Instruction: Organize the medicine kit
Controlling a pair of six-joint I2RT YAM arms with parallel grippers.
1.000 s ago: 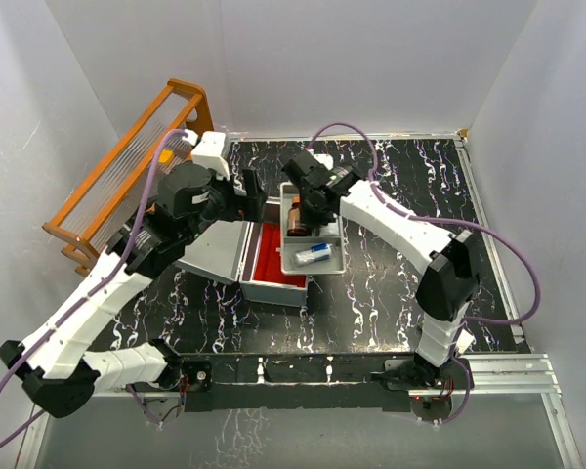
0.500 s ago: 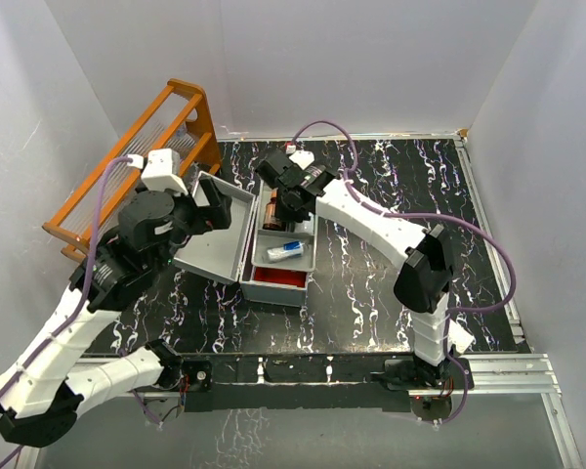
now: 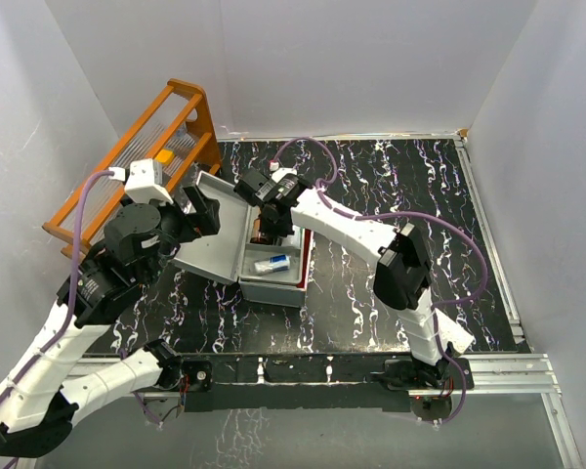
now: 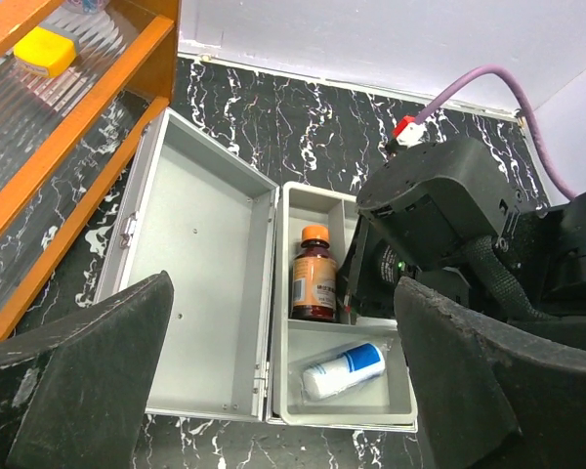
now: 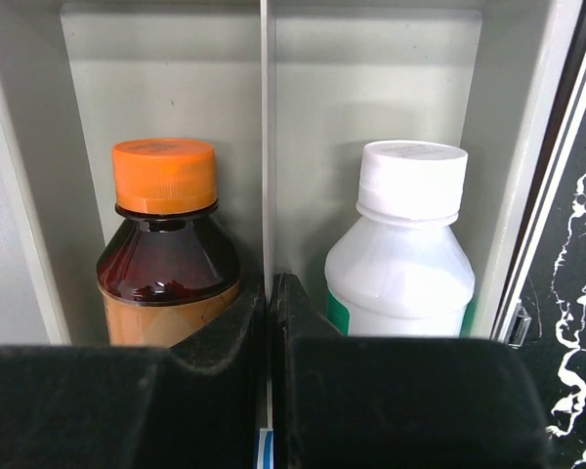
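Observation:
The grey medicine kit (image 3: 215, 234) lies open, its lid (image 4: 200, 283) flat to the left. A grey divided tray (image 3: 291, 275) sits over the kit's base, with a strip of red lining (image 3: 307, 256) showing at its right. The tray holds an amber bottle with an orange cap (image 5: 166, 234), a white bottle (image 5: 405, 254) and a wrapped white-and-blue bandage roll (image 4: 344, 369). My right gripper (image 5: 271, 293) is shut on the tray's middle divider (image 5: 267, 147), between the two bottles. My left gripper (image 4: 283, 283) is open and empty, up above the lid and tray.
An orange wooden rack (image 3: 127, 166) with a yellow block (image 4: 44, 51) on it stands at the far left, close to the kit's lid. White walls close in the black marbled table (image 3: 400, 195). My right arm (image 3: 352, 225) stretches across the middle of the table.
My right gripper has carried the tray left and down onto the kit's base, covering most of the red lining. My left arm has drawn back to the left, still above the lid.

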